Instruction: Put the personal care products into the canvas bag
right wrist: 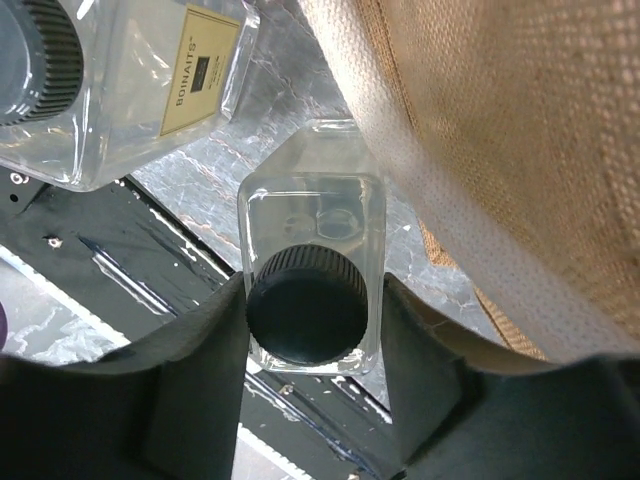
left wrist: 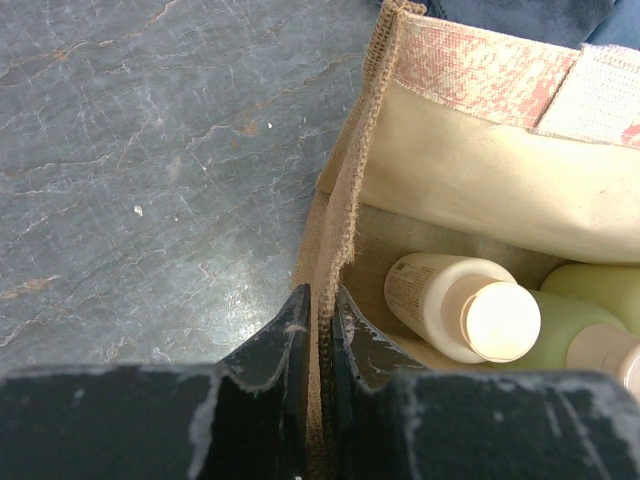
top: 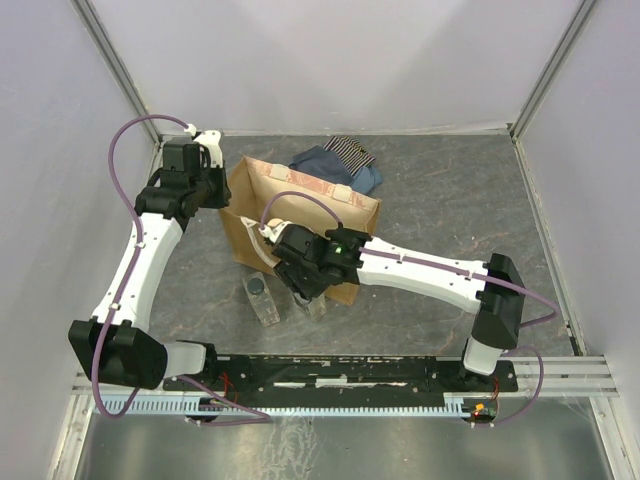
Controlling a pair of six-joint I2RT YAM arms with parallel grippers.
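Observation:
The tan canvas bag (top: pixel 238 235) stands open at the table's middle left. My left gripper (top: pixel 222 185) is shut on its rim, with the fabric edge pinched between the fingers (left wrist: pixel 290 340). Inside the bag (left wrist: pixel 480 170) lie a pale bottle with a whitish top (left wrist: pixel 450 300) and a yellow-green bottle (left wrist: pixel 580 310). Just in front of the bag, my right gripper (right wrist: pixel 312 290) is closing on an upright clear rectangular bottle (right wrist: pixel 312 215) with a dark cap, a finger against each side. A second clear bottle (right wrist: pixel 130 80) (top: pixel 262 298) stands on the table to its left.
A striped and blue folded cloth (top: pixel 340 160) lies behind the bag. The bag's wall and cream handle (right wrist: pixel 520 120) hang close behind the bottle between my right gripper's fingers. The arms' black base rail (top: pixel 340 370) runs along the near edge.

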